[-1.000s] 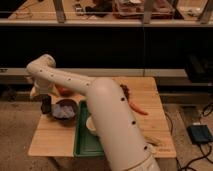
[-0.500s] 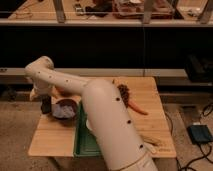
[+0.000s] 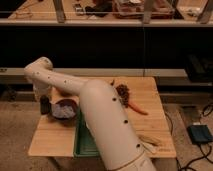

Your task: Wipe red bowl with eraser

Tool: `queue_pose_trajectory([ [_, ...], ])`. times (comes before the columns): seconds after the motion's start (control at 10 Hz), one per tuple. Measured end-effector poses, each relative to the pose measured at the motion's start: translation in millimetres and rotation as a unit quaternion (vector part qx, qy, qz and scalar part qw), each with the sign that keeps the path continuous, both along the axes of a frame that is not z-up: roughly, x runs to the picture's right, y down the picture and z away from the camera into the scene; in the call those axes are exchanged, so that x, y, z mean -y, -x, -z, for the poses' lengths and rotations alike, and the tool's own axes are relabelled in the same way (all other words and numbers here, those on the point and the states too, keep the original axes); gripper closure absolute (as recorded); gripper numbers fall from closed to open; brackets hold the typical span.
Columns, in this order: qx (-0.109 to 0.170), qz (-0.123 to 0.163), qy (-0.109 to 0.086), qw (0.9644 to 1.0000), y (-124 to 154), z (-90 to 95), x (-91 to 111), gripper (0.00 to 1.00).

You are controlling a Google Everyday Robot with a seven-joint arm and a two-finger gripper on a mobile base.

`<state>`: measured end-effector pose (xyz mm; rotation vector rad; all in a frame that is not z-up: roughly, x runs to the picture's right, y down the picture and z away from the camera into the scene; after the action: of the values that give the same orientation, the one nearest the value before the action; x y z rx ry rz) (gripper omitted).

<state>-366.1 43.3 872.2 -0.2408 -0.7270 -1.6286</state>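
The arm [image 3: 100, 110] hides much of the wooden table [image 3: 150, 105]; the gripper [image 3: 45, 105] is indistinct.

The wooden table [image 3: 150, 120] carries a green tray [image 3: 84, 142], a carrot [image 3: 138, 107], and a dark bowl [image 3: 64, 107].

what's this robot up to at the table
The robot's white arm stretches across a wooden table, with its gripper lowered at the far left edge, right beside a dark bowl holding something pale. A green tray lies next to the bowl; a carrot lies further right. Whether the gripper holds anything can't be seen.
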Motion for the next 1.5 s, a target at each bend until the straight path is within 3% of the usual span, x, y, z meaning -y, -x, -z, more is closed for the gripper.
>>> queue_pose_trajectory([
  [0.5,-0.007,-0.006,0.006,0.9999,-5.0,-2.0,-1.1,0.58],
  [0.8,-0.001,-0.071,0.001,0.9975,-44.4,10.2,29.0,0.58],
  [0.9,0.001,-0.098,0.003,0.9952,-62.1,12.6,43.6,0.58],
  [1.0,0.027,-0.128,0.013,0.9913,-79.6,14.4,66.3,0.58],
  [1.3,0.098,-0.165,0.028,0.9809,-100.9,14.9,96.3,0.58],
  [1.5,0.105,-0.169,0.028,0.9797,-102.4,15.3,99.2,0.57],
])
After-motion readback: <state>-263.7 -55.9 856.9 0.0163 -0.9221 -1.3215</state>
